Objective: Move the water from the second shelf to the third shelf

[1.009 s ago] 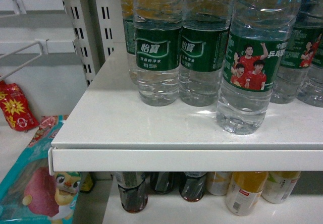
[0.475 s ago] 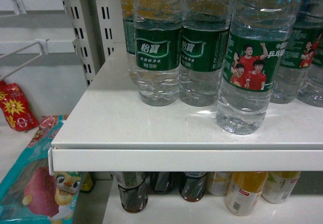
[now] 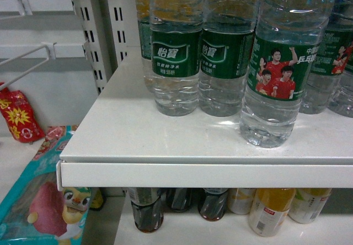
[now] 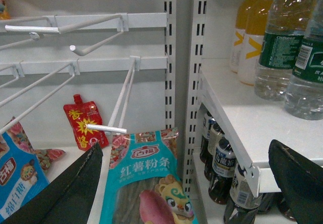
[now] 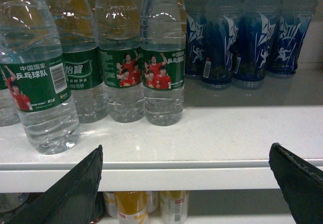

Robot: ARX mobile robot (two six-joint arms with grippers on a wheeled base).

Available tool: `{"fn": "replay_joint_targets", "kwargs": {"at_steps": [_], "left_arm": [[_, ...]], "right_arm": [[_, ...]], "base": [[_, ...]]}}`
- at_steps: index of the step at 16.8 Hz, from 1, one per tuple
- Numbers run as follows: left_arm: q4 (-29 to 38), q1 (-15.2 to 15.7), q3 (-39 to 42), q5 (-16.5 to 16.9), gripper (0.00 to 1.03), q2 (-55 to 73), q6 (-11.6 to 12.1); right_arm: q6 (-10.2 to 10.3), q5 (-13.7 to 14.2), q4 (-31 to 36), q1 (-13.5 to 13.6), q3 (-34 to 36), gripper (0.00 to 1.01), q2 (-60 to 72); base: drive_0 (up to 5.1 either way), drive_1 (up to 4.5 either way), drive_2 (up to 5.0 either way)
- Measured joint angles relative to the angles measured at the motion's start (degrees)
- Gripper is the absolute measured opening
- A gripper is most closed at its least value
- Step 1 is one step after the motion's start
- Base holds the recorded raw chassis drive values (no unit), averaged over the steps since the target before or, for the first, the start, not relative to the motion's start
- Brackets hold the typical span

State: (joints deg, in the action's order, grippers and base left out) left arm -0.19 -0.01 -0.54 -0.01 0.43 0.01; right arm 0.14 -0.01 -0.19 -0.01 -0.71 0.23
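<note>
Several bottles of water stand on a white shelf (image 3: pixel 204 174). The front water bottle (image 3: pixel 277 79) has a green label with red-shirted figures; two more (image 3: pixel 175 63) stand behind it to the left. My right gripper (image 5: pixel 186 178) is open and empty, level with the shelf's front lip, and the water bottles (image 5: pixel 162 70) stand beyond it, up and to the left. My left gripper (image 4: pixel 184 183) is open and empty, off the shelf's left end, with water bottles (image 4: pixel 280 47) at the upper right. Neither gripper shows in the head view.
Dark bottles (image 3: pixel 146 212) and yellow drink bottles (image 3: pixel 270 209) fill the shelf below. Blue bottles (image 5: pixel 237 42) stand right of the water. Left of the slotted upright (image 4: pixel 189 82) are wire hooks (image 4: pixel 106 128), a teal noodle packet (image 4: pixel 146 183) and a red pouch (image 3: pixel 19 115).
The head view has shifted slightly, so shelf and bottles sit a little further right in the frame. The bottles hold their places on the shelf.
</note>
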Motion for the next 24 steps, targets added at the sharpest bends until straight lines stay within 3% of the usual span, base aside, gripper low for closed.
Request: {"fn": "replay_joint_targets", "kwargs": {"at_steps": [24], "left_arm": [[-0.1, 0.0, 0.0, 0.0, 0.98, 0.0, 0.0]], "right_arm": [[-0.2, 0.0, -0.1, 0.0, 0.0, 0.98, 0.0]], "base": [[0.0, 0.0, 0.0]]}}
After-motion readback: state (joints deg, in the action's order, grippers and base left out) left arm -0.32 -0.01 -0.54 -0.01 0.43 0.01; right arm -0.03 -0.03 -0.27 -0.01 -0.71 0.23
